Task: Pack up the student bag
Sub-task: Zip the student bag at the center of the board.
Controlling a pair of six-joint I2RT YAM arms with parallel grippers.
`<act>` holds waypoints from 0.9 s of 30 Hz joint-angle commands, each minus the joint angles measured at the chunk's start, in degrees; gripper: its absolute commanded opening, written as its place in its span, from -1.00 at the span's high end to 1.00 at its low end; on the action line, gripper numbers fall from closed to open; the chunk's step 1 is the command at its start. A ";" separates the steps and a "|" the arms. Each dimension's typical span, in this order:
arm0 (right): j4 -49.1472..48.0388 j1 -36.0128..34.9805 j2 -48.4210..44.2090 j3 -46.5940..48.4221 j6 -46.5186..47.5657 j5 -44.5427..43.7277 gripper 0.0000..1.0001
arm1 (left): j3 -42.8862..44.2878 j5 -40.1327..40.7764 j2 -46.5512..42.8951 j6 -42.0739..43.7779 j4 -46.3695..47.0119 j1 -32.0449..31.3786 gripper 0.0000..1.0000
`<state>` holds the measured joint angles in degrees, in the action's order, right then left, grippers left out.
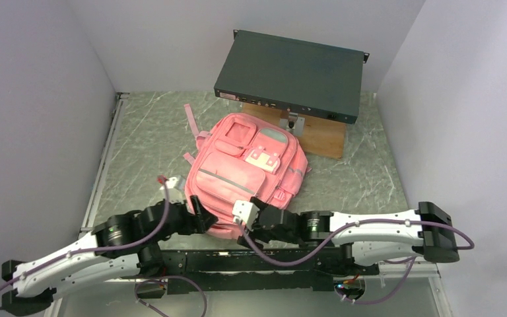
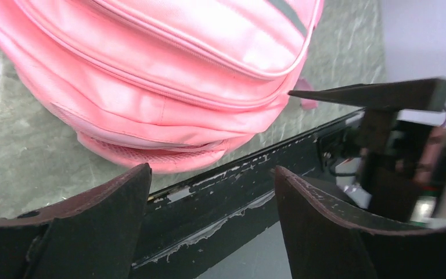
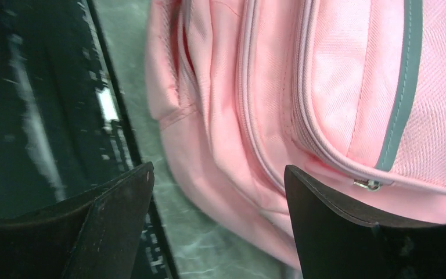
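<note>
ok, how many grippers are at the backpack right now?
2. Left gripper at the near-left corner of the pink backpack, right gripper at its near edge; both open, gripping nothing.

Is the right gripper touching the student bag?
Cannot tell. Right wrist view: the right gripper is open before the student bag; neither contact nor gap shows.

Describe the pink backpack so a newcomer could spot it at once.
Look at the green marbled table. At its middle lies the student bag, front pockets up. It alone is soft and pink; the flat box behind is dark.
</note>
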<state>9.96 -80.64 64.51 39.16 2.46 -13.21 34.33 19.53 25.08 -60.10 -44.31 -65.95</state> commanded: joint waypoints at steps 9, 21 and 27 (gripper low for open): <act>-11.69 -2.72 14.72 6.40 15.81 -30.11 0.12 | 7.23 0.73 0.51 5.67 -2.95 0.74 -0.66; -0.48 14.46 6.07 7.59 -7.41 10.00 1.00 | -9.18 -23.80 6.81 16.68 35.45 0.67 -0.52; -2.55 17.77 3.90 5.81 -10.31 15.83 1.00 | -8.85 -11.85 22.14 24.26 48.94 -7.81 -0.36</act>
<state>10.11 -64.99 70.74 45.34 -2.04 -3.09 23.46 1.17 41.17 -43.53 -11.16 -67.94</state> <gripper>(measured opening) 0.034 0.701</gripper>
